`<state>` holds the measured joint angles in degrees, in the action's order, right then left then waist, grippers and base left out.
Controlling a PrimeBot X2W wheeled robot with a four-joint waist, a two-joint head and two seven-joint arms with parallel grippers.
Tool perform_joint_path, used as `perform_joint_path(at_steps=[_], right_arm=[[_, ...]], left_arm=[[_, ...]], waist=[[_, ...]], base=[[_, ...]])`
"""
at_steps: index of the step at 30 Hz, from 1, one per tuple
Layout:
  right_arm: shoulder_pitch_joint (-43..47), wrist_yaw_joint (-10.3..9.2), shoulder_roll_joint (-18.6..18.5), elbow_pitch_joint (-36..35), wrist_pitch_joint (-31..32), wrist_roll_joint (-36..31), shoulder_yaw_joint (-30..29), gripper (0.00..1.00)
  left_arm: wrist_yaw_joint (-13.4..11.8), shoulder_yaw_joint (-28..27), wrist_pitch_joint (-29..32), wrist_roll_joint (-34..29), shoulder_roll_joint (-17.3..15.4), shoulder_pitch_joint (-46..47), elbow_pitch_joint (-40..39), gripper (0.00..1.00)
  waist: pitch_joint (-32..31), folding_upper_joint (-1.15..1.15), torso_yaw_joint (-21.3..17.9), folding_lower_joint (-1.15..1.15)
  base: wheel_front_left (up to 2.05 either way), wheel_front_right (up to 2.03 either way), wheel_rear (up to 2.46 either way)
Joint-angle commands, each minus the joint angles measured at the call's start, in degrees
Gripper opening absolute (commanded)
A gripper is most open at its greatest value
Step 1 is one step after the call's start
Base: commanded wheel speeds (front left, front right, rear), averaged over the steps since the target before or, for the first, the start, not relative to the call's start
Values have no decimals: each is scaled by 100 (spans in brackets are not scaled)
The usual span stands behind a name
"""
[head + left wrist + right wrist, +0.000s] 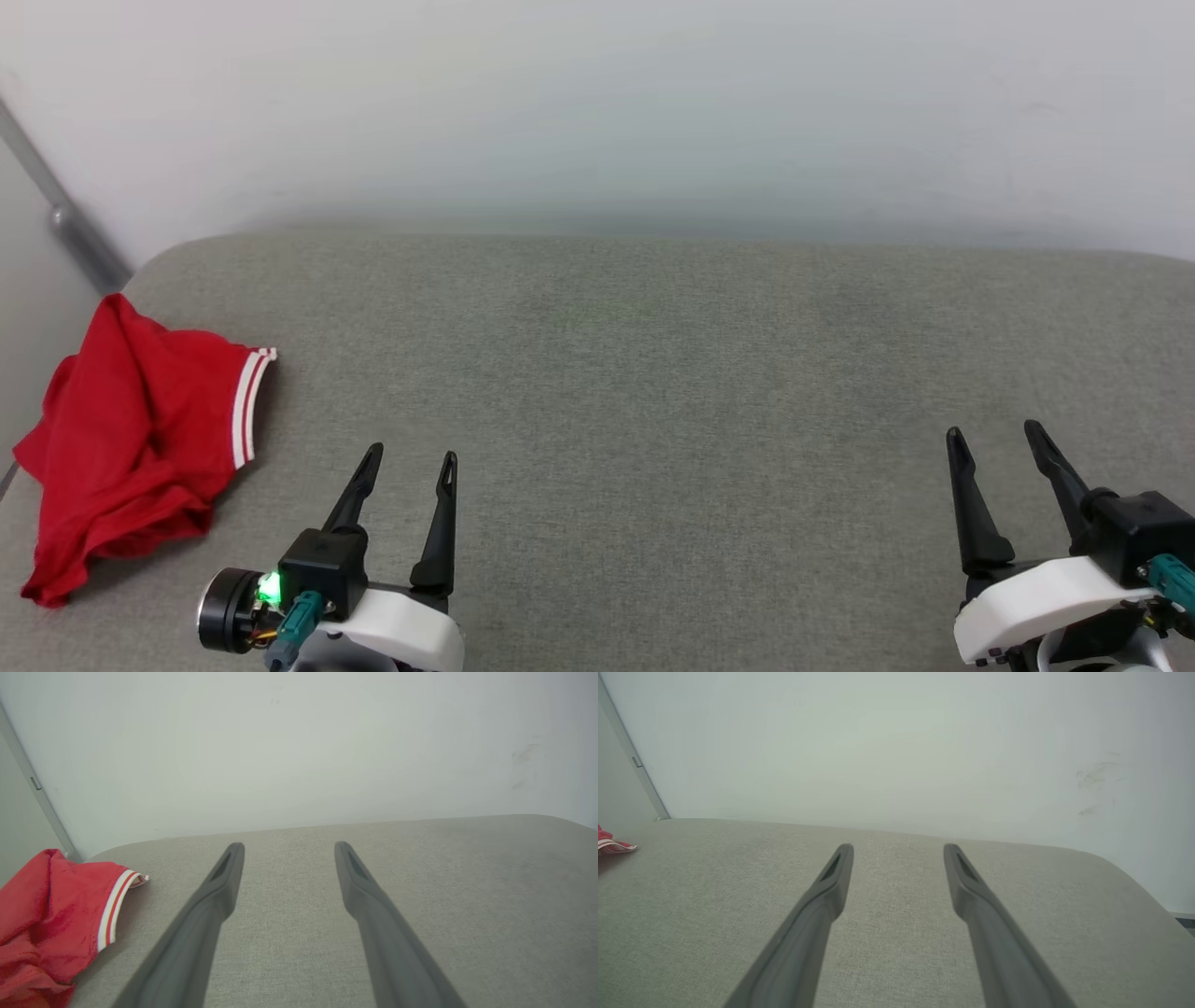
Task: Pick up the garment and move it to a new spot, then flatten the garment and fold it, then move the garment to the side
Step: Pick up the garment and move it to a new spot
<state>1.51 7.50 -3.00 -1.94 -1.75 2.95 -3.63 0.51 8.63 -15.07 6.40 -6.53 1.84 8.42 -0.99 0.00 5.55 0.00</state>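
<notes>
The garment [140,439] lies in a crumpled heap at the far left side of the grey cloth-covered desk [653,373], close to its left edge and near the back corner. It is red, and one hem with red-and-white striped trim [247,406] is turned toward the middle of the desk. In the left wrist view the garment [46,914] sits at the lower left, and in the right wrist view a small part of it [609,844] shows at the left edge. The left tool [413,455] hovers just to the right of the garment, not touching it; its two dark fingers are spread wide apart and hold nothing, which the left wrist view confirms [288,845]. The right tool [994,431] is well apart from the garment, over the right side of the desk, also wide open and empty [898,847]. Behind the desk stands a pale wall [597,112], with a grey slanted strip [79,233] at the left.
</notes>
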Motion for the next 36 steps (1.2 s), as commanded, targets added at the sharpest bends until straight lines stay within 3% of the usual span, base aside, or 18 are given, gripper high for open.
perform_joint_path(at_steps=[1, 23, 28, 36], right_arm=[[7, -2, 16, -38, -27, -30, 11, 100], [-15, -2, 13, -157, 63, -33, 495, 100], [-26, -2, 12, -128, 37, 0, 570, 100], [-158, -2, 12, -81, 65, 12, 667, 100]], left_arm=[[3, -30, -15, 27, 20, 71, 18, 100], [-34, -523, -15, -8, -32, -52, 53, 100], [-14, -608, -15, -2, -56, -111, 39, 100], [-38, -740, -15, 18, -47, -39, 18, 100]], waist=[[9, 0, 134, 0], [-98, 0, 2056, 0], [-124, 0, 2304, 0], [-38, 0, 2371, 0]], base=[[0, 0, 0], [0, 0, 0], [0, 0, 0], [0, 0, 0]])
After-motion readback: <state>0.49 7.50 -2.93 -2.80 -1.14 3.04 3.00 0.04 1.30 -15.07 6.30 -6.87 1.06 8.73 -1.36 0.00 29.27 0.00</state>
